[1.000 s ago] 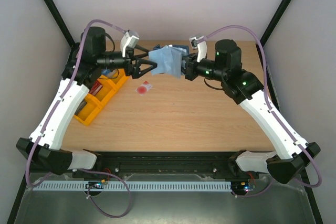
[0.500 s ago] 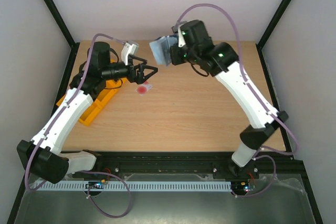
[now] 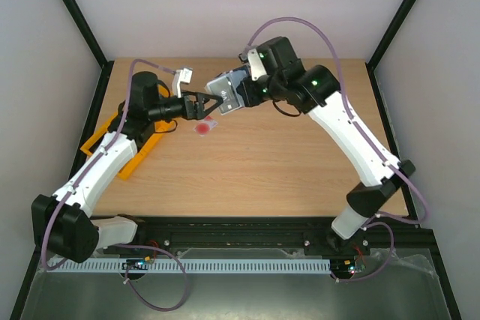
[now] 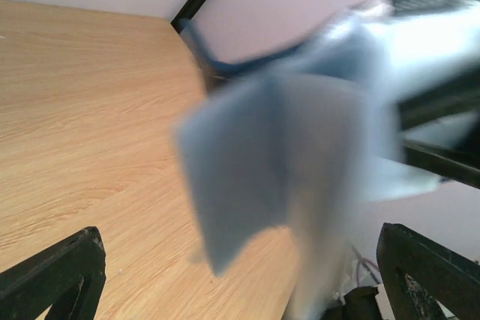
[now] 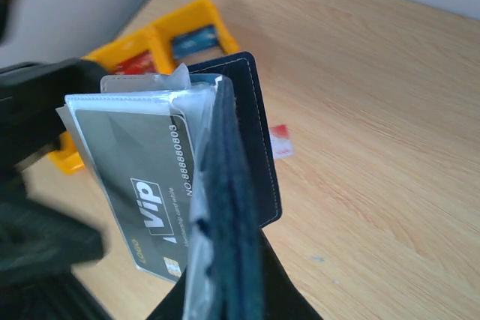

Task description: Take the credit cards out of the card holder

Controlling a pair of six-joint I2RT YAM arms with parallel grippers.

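At the far left of the top view, one orange tray (image 3: 120, 157), lying at an angle on the wooden table (image 3: 285, 162); in the right wrist view, two compartments of it in sight at the upper left, a red thing (image 5: 137, 64) in one and a blue thing (image 5: 196, 38) in the other. Right of the tray and left of centre, flat on the table, one white credit card (image 3: 205, 127) with a red round mark, touched by neither gripper; in the right wrist view, only a corner of it showing past the dark cover. Just above that card, one left gripper (image 3: 214, 104), fingers spread wide and holding nothing; in the left wrist view, two black fingertips (image 4: 52, 275) at the bottom corners, far apart, with a blurred blue shape between and beyond them. Just right of the left gripper's tips, up off the table in the upper middle, one card holder (image 3: 226, 89), folded open and pinched by the right gripper (image 3: 243, 94), jaws pressed together on it. In the right wrist view, navy cover edge-on at centre, clear sleeves (image 5: 127, 103) fanned out to the left, and one grey VIP card (image 5: 142, 185) lodged in them, lettering readable. Two cards in all: one out on the table, one inside the holder.
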